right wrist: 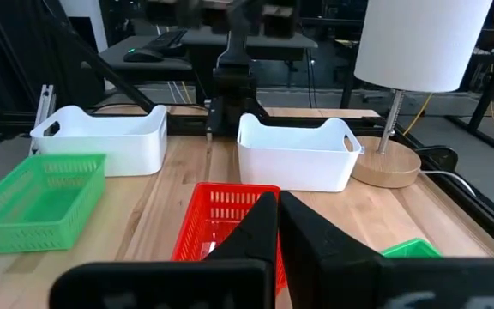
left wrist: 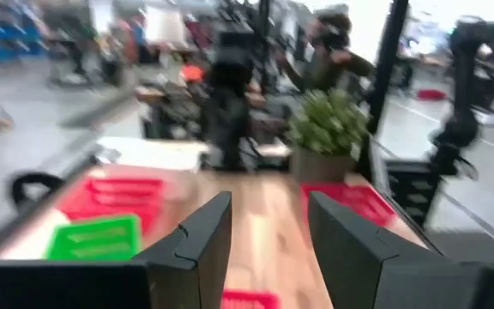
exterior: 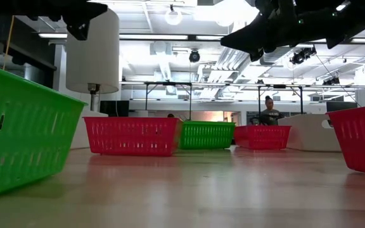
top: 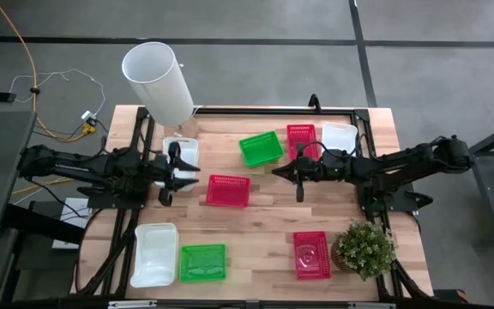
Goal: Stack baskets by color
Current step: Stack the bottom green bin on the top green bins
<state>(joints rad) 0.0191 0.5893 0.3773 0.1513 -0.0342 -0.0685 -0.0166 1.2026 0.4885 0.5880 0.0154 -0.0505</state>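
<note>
Eight baskets are counted on the table: three red (top: 228, 190) (top: 302, 142) (top: 311, 255), two green (top: 261, 148) (top: 203, 263), three white (top: 181, 153) (top: 340, 136) (top: 154, 254), all unstacked. Left gripper (top: 186, 173) is held spread and empty near the far-left white basket; right gripper (top: 279, 172) is pressed together, empty, at table centre.

Baskets (top: 228, 190) (red, green, white) lie scattered, unstacked, upright.

Two dark, jointed arms are seen, the left gripper (left wrist: 268, 249) and right gripper (right wrist: 279, 225) ending in black, angular, wedge-shaped fingers.
</note>
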